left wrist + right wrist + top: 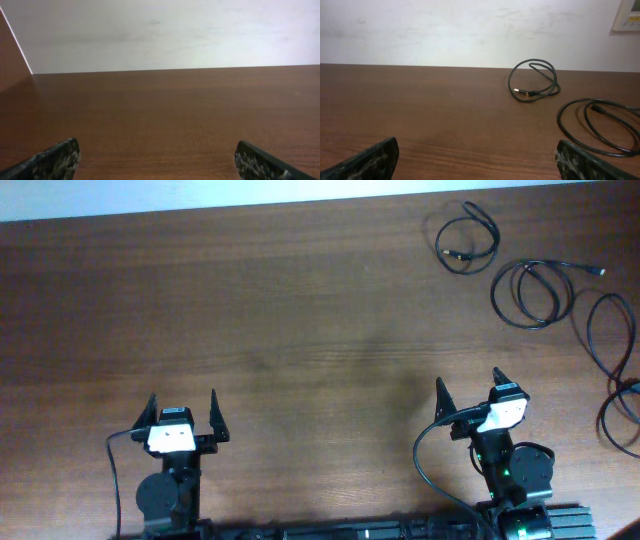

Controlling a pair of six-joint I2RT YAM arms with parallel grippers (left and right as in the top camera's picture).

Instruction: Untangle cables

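The cables lie at the table's (300,330) far right corner. A small coil (467,240) sits farthest back, well apart from the others. A second coil (533,293) lies just nearer, also on its own, with its plug end trailing toward the right. At the right edge more loops (590,330) run out of view, and I cannot tell whether they are one cord or two still crossed. Those edge loops may be all that is left to separate. The right gripper (468,378) is released, jaws wide and empty, near the front edge and short of every cord. The left gripper (183,400) is likewise spread and empty, over bare wood well away.
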